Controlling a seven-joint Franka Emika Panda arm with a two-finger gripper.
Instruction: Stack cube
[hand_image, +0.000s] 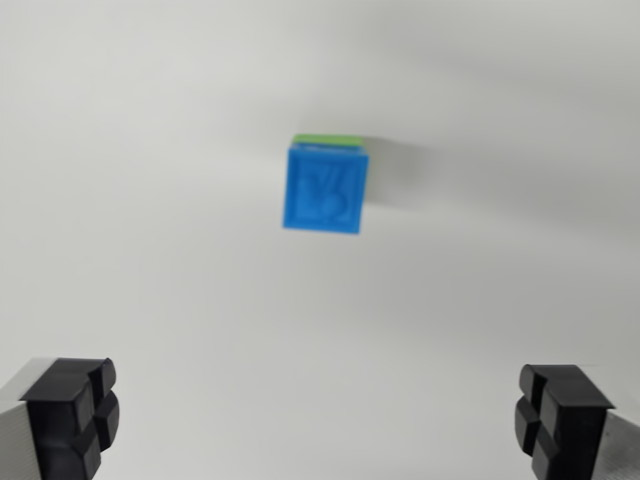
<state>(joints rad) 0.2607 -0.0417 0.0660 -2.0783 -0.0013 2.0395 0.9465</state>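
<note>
While the hand (320, 420) gapes empty, an embossed blue cube (325, 190) sits atop a green cube (328, 140).

Soft, even, fairly bright light fills the wrist view, washing the plain white matte surface (150, 200) to a pale grey-white with no glare. The corners darken slightly, most at one and eleven o'clock. The blue plastic cube with a raised emblem (325, 192) is smeared with blur, its edges and relief soft; a thin green plastic edge (327, 140) shows just above it. A faint, diffuse shadow spreads from the cube toward three o'clock. The black rubber-padded gripper fingers (72, 415) at seven and five o'clock look sharper.
</note>
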